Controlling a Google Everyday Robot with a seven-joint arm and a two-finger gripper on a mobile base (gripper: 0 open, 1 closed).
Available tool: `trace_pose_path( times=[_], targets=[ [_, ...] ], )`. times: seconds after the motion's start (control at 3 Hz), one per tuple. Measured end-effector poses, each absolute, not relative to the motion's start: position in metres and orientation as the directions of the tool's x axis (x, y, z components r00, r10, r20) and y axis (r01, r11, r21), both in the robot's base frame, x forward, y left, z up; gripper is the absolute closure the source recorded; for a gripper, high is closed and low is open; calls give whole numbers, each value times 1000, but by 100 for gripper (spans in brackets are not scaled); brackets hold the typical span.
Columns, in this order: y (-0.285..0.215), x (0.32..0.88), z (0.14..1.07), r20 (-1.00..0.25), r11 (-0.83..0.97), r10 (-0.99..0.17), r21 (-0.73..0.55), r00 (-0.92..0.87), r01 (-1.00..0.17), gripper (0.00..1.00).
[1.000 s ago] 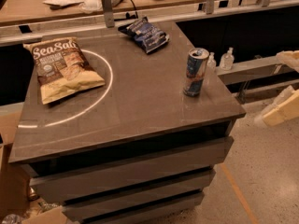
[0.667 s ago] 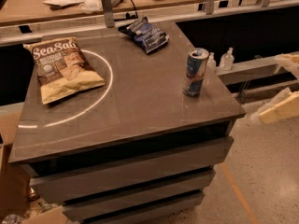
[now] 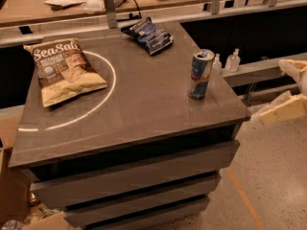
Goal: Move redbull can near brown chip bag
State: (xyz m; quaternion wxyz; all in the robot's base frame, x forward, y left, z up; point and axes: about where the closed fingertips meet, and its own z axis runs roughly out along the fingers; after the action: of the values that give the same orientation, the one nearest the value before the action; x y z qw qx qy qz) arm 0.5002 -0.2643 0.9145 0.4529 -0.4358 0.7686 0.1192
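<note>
Gripper out beyond the right side of the table, pale fingers apart and holding nothing. Redbull can upright close to the right edge of the tabletop, well apart from the brown chip bag lying flat at the far left, partly across a white ring. Dark blue bag at the back, off the straight path between the two. By the look of it, task barely begun: no contact with the can yet.

Likely troubles from here: tall and slim, so easily tipped if clipped by one finger on the way in from the side, and once down, apt to roll off the nearby edge. Risky also to close too high or off-centre, with smooth metal prone to slip or twist. Worth minding the small bottles just beyond the table's right edge, easily knocked on approach. At the end, better set down beside the crinkled bag than on it, to avoid a leaning can.
</note>
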Motion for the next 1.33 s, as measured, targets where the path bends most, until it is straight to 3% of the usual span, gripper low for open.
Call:
trace_pose_path(
  times=[1.33],
  targets=[
    [-210,566,889,-912,557,-395,-143,-110,-818,0]
  ],
)
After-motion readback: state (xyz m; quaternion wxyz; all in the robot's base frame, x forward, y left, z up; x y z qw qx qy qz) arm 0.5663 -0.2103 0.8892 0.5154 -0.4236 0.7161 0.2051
